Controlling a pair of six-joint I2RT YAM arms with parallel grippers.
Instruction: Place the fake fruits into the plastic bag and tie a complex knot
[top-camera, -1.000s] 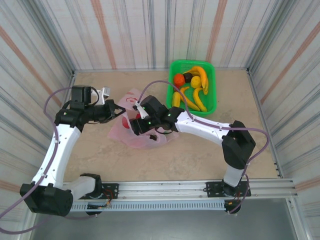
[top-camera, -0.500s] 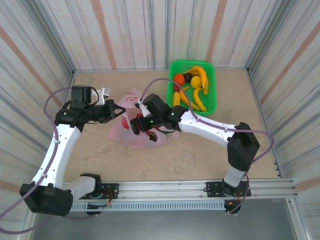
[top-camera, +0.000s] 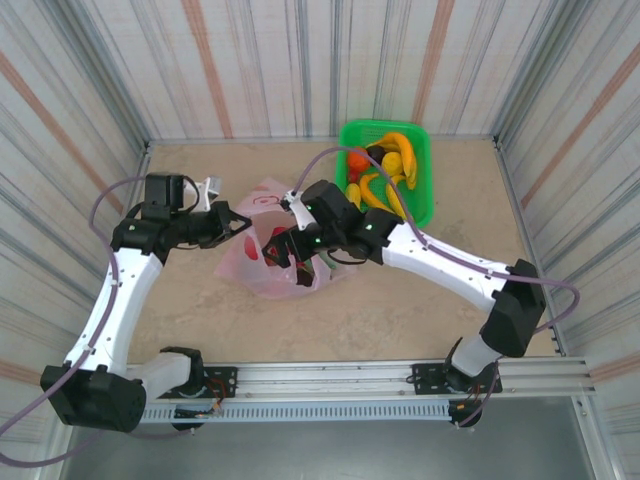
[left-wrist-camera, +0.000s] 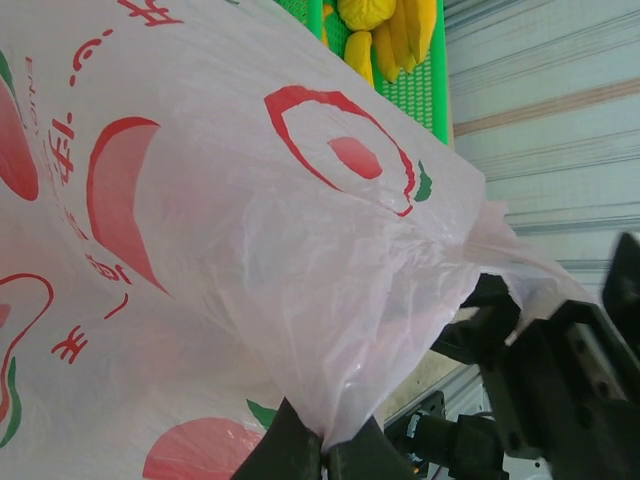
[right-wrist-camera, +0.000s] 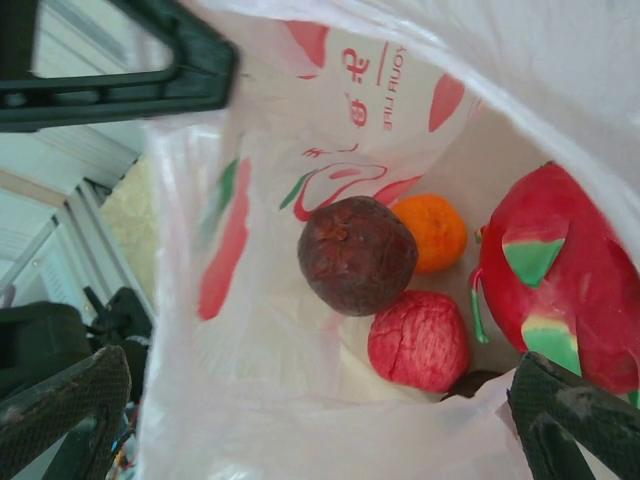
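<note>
A green mesh basket (top-camera: 424, 175) stands near the tan table's (top-camera: 400, 310) far edge.

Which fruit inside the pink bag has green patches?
The large red fruit on the right; the maroon fruit, orange fruit and pink-red fruit beside it are plain-coloured.

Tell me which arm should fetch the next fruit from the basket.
Right. The right gripper is open and empty at the plastic bag mouth, nearest the green basket; the left gripper is shut on the bag's edge.
</note>
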